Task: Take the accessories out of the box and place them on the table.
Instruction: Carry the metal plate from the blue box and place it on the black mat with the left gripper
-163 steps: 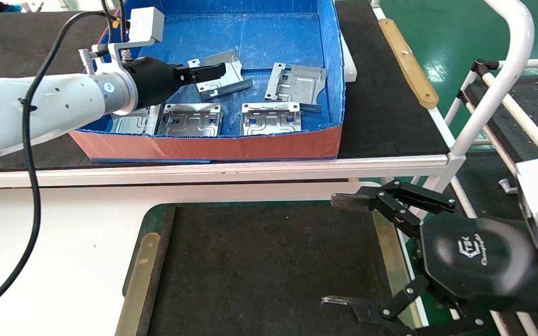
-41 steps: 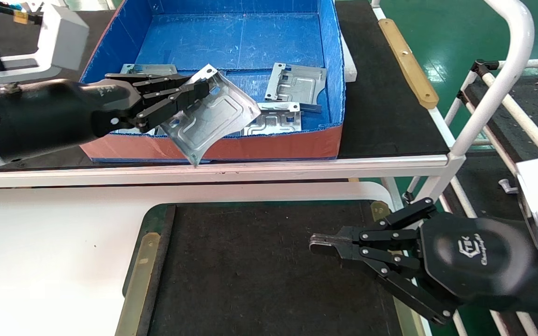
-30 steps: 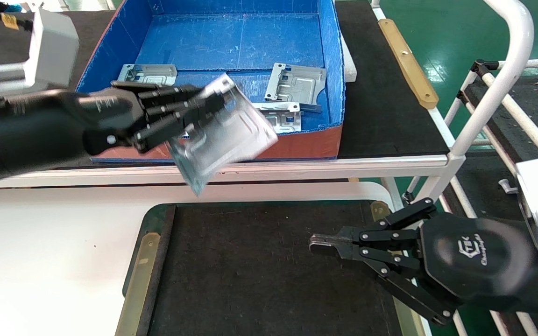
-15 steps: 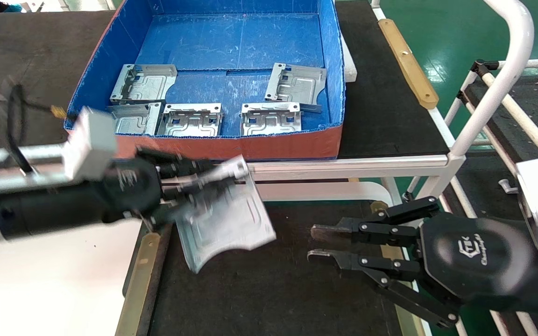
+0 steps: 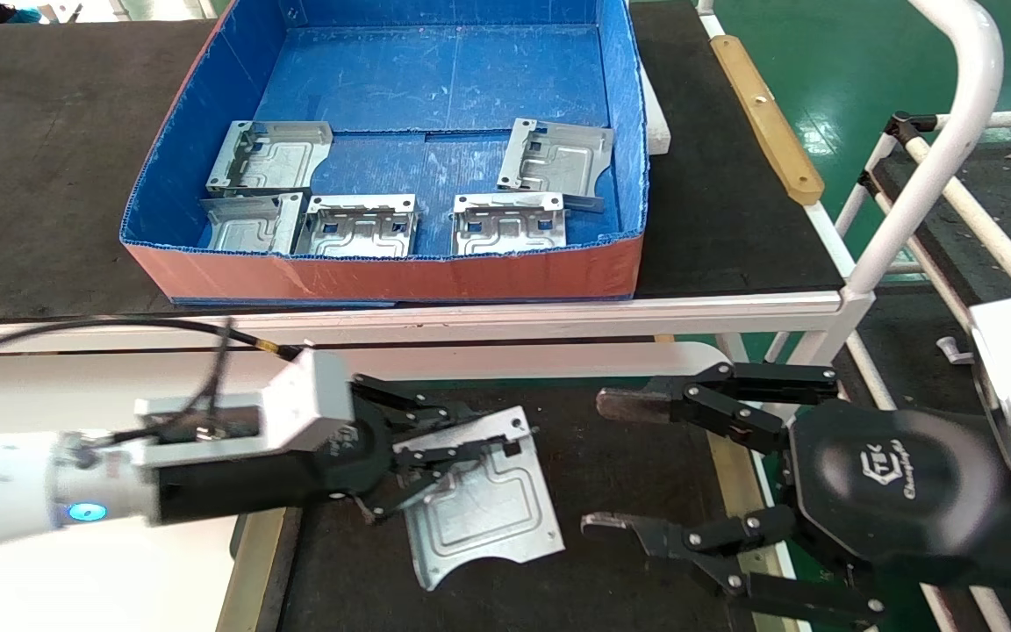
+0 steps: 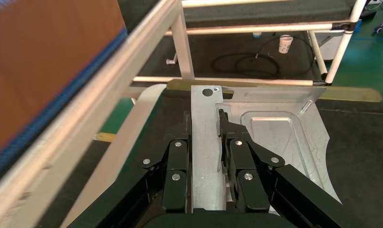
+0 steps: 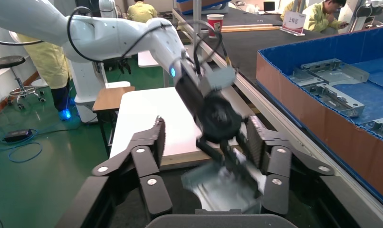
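One bracket (image 5: 481,505) out of the box (image 5: 400,274), pinched at its flange by the left gripper (image 5: 435,448) low over the table (image 5: 505,579) near its far left corner, not yet released. Five accessories (image 5: 356,226) left in the box. Right gripper (image 5: 611,465) spread wide and empty at the mat's right edge; green floor (image 5: 821,53) beyond.

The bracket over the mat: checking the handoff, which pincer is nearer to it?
Left. The left pincer is shut on the bracket; the right pincer is open just beside it, not touching.
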